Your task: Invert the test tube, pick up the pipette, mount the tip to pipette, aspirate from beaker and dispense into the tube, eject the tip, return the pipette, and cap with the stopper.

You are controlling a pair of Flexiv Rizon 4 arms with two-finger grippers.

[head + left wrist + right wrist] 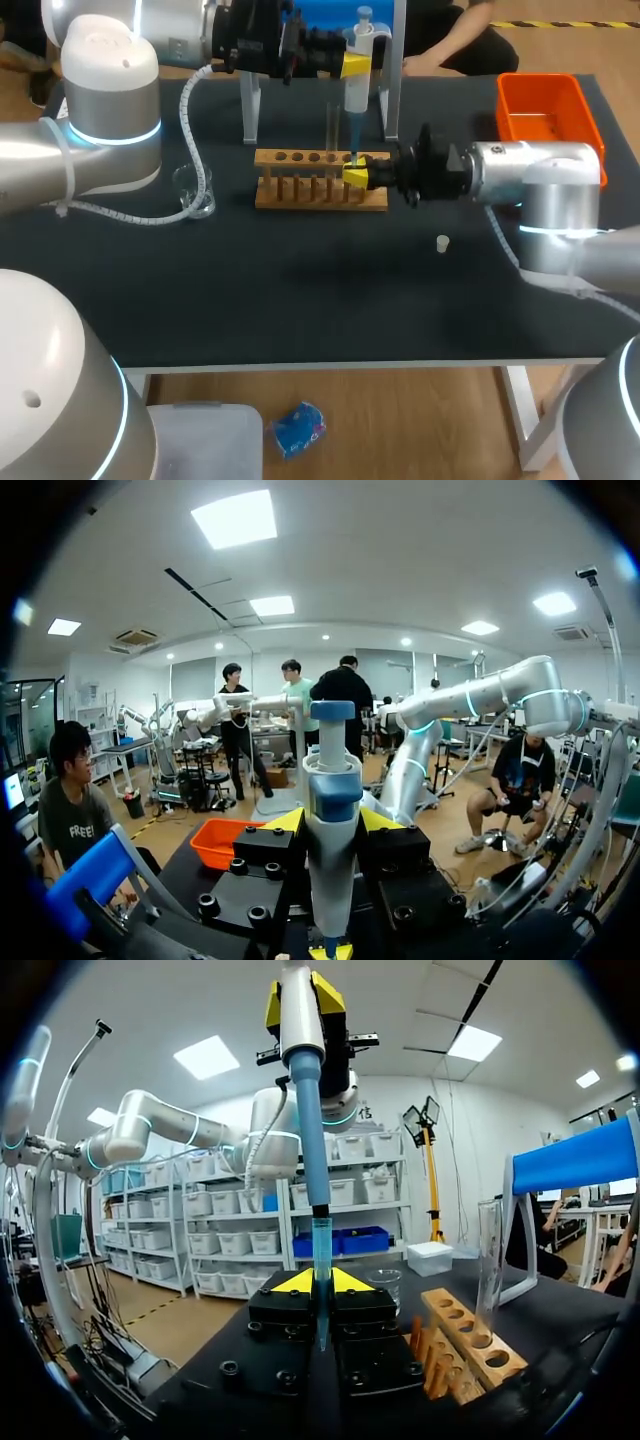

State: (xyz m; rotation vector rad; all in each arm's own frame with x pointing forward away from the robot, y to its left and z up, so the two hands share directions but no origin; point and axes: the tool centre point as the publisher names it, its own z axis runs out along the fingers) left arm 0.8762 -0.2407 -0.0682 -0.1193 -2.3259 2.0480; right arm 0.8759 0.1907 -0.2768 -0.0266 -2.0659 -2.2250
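My left gripper point(357, 65) is shut on the white and blue pipette point(358, 95), holding it upright above the wooden rack point(320, 180). In the left wrist view the pipette point(333, 850) stands between the yellow fingertips of the left gripper point(333, 825). My right gripper point(356, 177) is at the rack's right end, shut on a blue pipette tip point(321, 1250). The pipette shaft point(305, 1110) comes straight down into the tip's mouth above my right gripper point(320, 1282). A clear test tube point(332, 128) stands upright in the rack. The beaker point(195, 190) sits left of the rack. The white stopper point(442, 243) lies on the table.
An orange bin point(548, 115) stands at the back right. The pipette stand point(250, 100), with a blue top, is behind the rack. The rack point(470, 1345) and test tube point(489, 1250) are just beside my right gripper.
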